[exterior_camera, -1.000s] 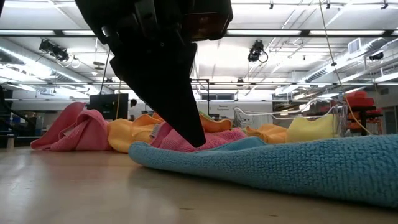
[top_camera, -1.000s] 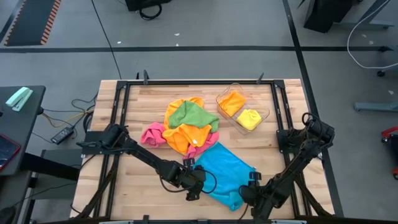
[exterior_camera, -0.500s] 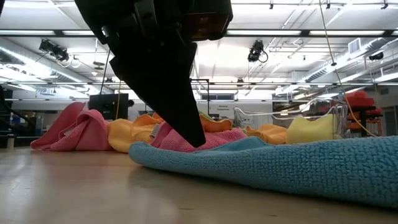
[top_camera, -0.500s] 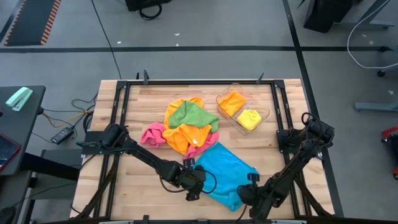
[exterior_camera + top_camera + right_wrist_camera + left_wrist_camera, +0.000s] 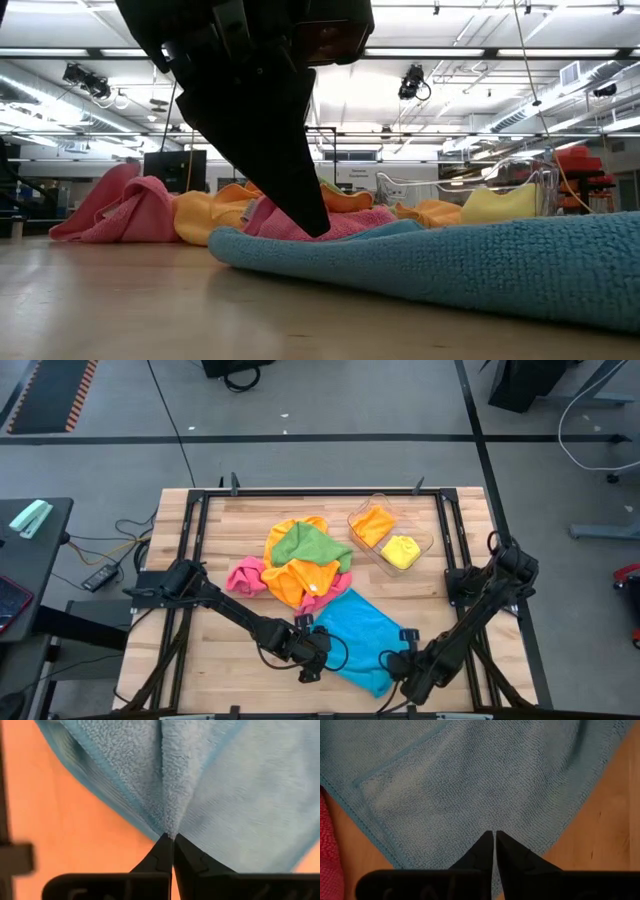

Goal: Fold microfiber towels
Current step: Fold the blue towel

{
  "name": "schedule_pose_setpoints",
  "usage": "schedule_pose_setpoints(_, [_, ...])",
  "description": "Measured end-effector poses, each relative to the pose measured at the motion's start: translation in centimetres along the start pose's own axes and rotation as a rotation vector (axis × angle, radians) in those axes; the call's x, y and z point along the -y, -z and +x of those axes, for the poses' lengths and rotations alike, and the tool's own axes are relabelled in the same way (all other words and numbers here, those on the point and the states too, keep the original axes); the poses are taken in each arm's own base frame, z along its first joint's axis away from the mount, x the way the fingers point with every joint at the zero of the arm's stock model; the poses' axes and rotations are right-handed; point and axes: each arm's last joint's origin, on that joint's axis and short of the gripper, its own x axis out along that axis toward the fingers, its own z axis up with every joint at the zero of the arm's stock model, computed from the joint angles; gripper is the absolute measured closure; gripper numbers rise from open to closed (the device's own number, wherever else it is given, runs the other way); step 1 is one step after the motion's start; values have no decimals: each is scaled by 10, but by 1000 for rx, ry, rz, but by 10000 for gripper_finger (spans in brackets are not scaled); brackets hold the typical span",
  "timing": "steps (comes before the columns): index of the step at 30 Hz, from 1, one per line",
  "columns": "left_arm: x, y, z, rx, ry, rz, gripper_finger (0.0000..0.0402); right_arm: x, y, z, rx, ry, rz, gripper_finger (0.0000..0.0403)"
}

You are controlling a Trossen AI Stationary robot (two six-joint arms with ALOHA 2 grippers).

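While the soft blue microfiber towel lies on the wooden worktop below the heaped cloths, my left gripper is shut and empty above its near-left edge. My right gripper nips a limp corner fold; grab hems.

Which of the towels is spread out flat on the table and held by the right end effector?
The blue towel, lying apart at the table's near edge. The pink, orange and green ones are crumpled in a pile behind it.

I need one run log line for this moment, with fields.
left gripper: shut, empty, over blue towel | right gripper: shut on blue towel, edge pinched | other towels: unfolded heap
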Motion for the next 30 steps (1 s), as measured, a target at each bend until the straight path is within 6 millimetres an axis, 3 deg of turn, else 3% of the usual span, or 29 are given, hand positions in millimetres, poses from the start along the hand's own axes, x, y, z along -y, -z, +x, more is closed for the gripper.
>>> schedule_pose_setpoints(8, [0, 0, 0, 1, 1, 0, 390, 6, -1, 2, -20, 21, -231, 390])
schedule_pose_setpoints(16, [0, 0, 0, 1, 1, 1, 375, 14, 5, 17, -9, 12, -276, 368])
schedule_pose_setpoints(23, [0, 0, 0, 1, 1, 2, 378, 18, 4, 22, -27, -23, -219, 302])
schedule_pose_setpoints(30, [0, 0, 0, 0, 1, 2, 388, 26, 7, 11, -159, -33, -83, 234])
